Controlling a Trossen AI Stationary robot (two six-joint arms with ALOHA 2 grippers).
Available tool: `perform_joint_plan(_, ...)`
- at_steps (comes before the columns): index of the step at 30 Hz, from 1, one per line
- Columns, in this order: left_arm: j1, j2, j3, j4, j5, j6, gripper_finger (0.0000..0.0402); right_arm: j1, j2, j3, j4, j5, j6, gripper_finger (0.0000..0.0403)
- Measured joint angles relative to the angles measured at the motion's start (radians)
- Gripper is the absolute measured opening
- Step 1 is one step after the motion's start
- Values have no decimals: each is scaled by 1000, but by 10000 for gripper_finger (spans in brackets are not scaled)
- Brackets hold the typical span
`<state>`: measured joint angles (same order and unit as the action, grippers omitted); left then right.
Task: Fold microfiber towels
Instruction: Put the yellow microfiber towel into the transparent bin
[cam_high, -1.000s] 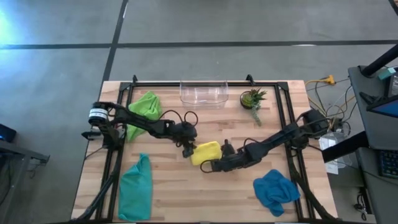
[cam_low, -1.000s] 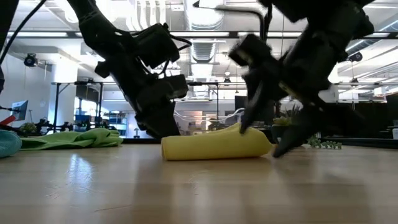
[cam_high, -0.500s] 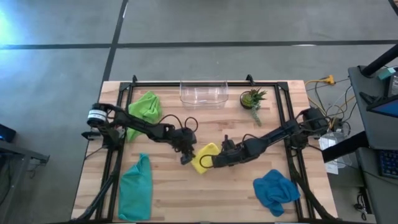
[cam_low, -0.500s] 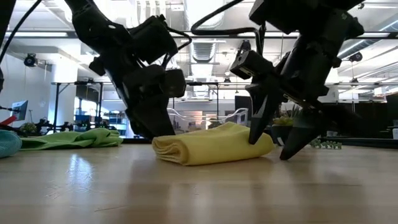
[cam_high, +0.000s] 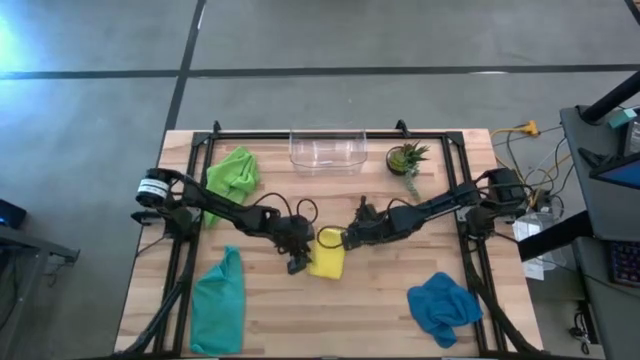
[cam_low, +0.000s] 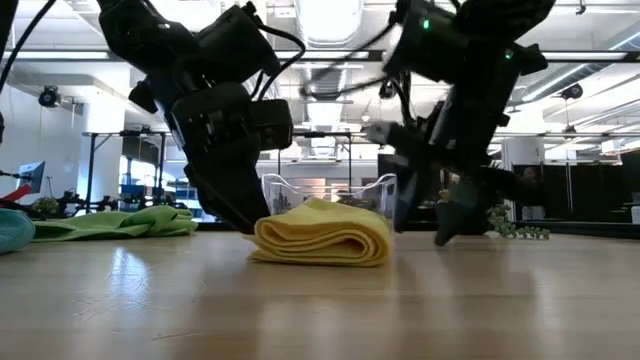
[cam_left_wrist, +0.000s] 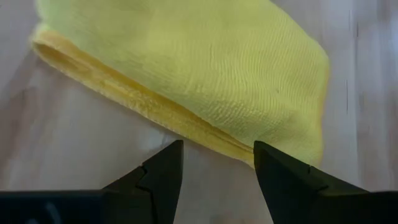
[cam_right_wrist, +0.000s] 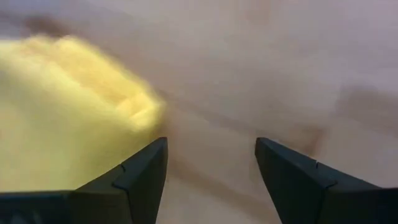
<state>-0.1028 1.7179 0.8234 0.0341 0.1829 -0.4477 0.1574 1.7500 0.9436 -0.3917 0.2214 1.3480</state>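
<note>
A: Where's the yellow towel (cam_high: 328, 253) now?

B: Mid-counter (cam_high: 380, 310), folded into a compact bundle. A second ago it lay as a long roll across the middle; it's since been turned and squared up.

A: And the fingers?

B: Both sets apart, holding nothing. The left gripper (cam_high: 296, 262) sits at the towel's left edge, the right gripper (cam_high: 350, 238) just off its upper right corner, having let go.

A: So 1 done?

B: Likely. The lime green towel (cam_high: 233, 170), teal towel (cam_high: 219, 299) and blue towel (cam_high: 443, 305) lie crumpled, so 3 remain.
</note>
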Motion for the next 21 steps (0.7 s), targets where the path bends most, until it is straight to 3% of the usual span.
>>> perform_joint_plan(8,11,-46,-1,-19,-7,8,179,33,-151,-18,77,7,-67,239)
perform_joint_plan(11,20,-55,-1,-17,0,-58,179,53,-189,-27,173,8,-67,239)
perform_joint_plan(15,69,-52,-16,-15,88,-203,179,84,-195,-58,269,0,-41,238)
perform_joint_plan(21,159,-33,-44,63,181,-300,179,126,-180,-154,481,1,81,237)
